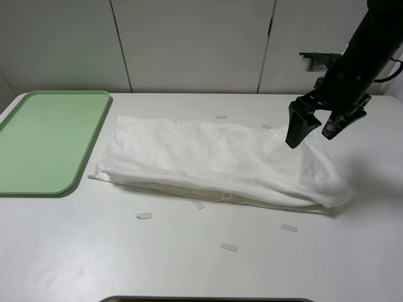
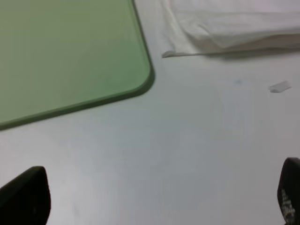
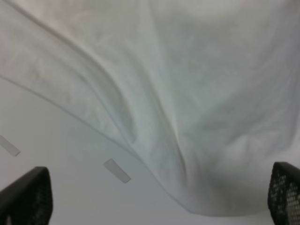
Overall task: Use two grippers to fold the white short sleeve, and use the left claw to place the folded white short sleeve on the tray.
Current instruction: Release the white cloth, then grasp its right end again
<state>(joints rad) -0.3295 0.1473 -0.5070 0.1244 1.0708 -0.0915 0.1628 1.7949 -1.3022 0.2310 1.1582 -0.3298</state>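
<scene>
The white short sleeve (image 1: 214, 160) lies on the table, folded into a long strip running left to right. The pale green tray (image 1: 44, 141) sits empty to its left. My right gripper (image 1: 312, 138) hangs open just above the strip's right end; in its wrist view the fingers (image 3: 26, 194) stand wide apart over the cloth (image 3: 178, 93), holding nothing. My left gripper (image 2: 157, 197) is outside the high view. Its wrist view shows it open over bare table, near the tray's corner (image 2: 65, 51) and the shirt's left end (image 2: 234, 23).
Small white tape scraps (image 1: 144, 216) (image 1: 228, 247) (image 1: 288, 227) lie on the table in front of the shirt, and more behind it (image 1: 220, 117). One scrap (image 2: 280, 86) shows in the left wrist view, two (image 3: 117, 170) in the right. A white wall stands behind the table.
</scene>
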